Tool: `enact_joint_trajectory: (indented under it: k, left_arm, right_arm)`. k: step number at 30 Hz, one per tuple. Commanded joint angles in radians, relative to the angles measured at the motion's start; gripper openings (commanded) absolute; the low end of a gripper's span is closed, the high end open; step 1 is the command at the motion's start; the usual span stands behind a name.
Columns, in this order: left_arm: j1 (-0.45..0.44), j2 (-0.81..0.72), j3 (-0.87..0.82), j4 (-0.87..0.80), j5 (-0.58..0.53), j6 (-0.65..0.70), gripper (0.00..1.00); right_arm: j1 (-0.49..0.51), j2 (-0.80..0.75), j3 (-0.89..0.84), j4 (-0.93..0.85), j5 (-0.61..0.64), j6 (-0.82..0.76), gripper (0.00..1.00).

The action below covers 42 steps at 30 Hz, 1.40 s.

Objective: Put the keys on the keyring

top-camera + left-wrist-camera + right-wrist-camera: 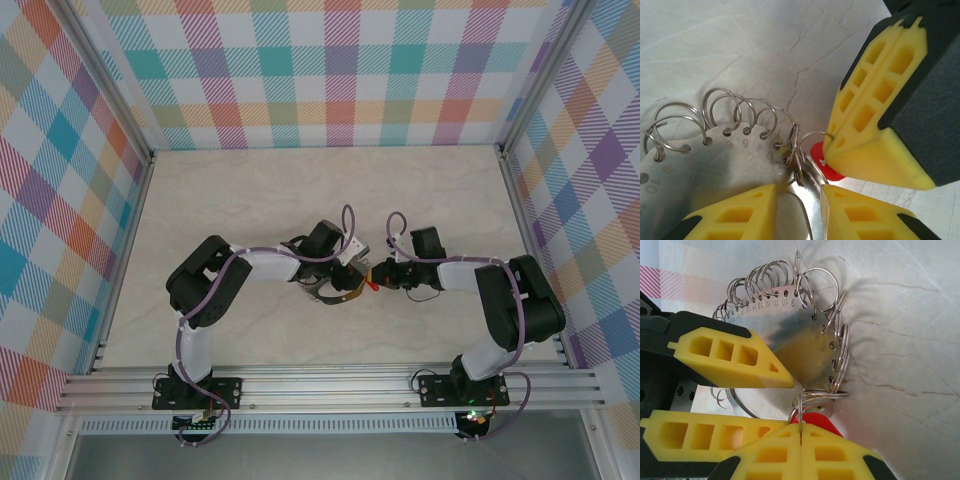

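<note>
Small numbers are stamped into the keyring (790, 335), one beside each hole along its rim. In the right wrist view, 9 and 10 can be read by the topmost holes, and the figures further along blur. The keys (824, 167), touching the keyring's rim, carry a white mark on their red tag that is too small to read.

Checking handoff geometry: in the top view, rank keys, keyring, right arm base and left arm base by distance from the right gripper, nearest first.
1. keys: clamped at the tips of the right gripper.
2. keyring: just to its left, mid-table.
3. right arm base: near edge, right side.
4. left arm base: near edge, far left.
</note>
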Motion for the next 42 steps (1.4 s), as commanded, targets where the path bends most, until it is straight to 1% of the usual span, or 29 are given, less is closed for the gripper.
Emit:
enact_joint_trajectory:
  k: [1, 9, 15, 20, 23, 24, 26, 30, 33, 36, 42]
  left_arm:
    - [-0.019, 0.013, 0.027, 0.006, 0.030, 0.006, 0.29]
    - [-0.025, 0.040, 0.055, 0.004, 0.028, 0.000, 0.29]
    - [-0.025, 0.058, 0.068, 0.001, 0.017, -0.002, 0.26]
    - [-0.025, 0.069, 0.075, -0.001, 0.006, 0.001, 0.20]
    - [-0.024, 0.074, 0.078, -0.003, 0.010, 0.002, 0.08]
    - [-0.025, 0.077, 0.081, -0.005, 0.011, 0.003, 0.06]
    - [-0.024, 0.080, 0.084, -0.008, 0.013, 0.004, 0.08]
    - [-0.025, 0.082, 0.085, -0.011, 0.005, 0.005, 0.16]
    - [-0.024, 0.087, 0.088, -0.014, 0.003, 0.007, 0.19]
    - [-0.027, 0.089, 0.090, -0.013, -0.006, 0.007, 0.20]
    - [-0.031, 0.104, 0.106, -0.020, -0.014, 0.010, 0.19]
  right_arm:
    - [-0.006, 0.006, -0.011, 0.019, -0.012, -0.003, 0.00]
    - [-0.007, 0.007, -0.013, 0.024, -0.014, -0.003, 0.00]
    - [-0.007, 0.014, -0.011, 0.028, -0.017, 0.001, 0.00]
    - [-0.009, 0.018, -0.010, 0.030, -0.019, -0.002, 0.00]
    - [-0.009, 0.020, -0.011, 0.031, -0.019, 0.000, 0.00]
    - [-0.009, 0.020, -0.010, 0.033, -0.019, 0.001, 0.00]
    - [-0.009, 0.021, -0.010, 0.034, -0.018, 0.000, 0.00]
    - [-0.010, 0.023, -0.011, 0.036, -0.021, 0.002, 0.00]
    - [-0.010, 0.022, -0.011, 0.037, -0.023, 0.003, 0.00]
    - [-0.010, 0.026, -0.011, 0.040, -0.024, 0.003, 0.00]
    - [-0.010, 0.034, -0.012, 0.048, -0.029, 0.008, 0.00]
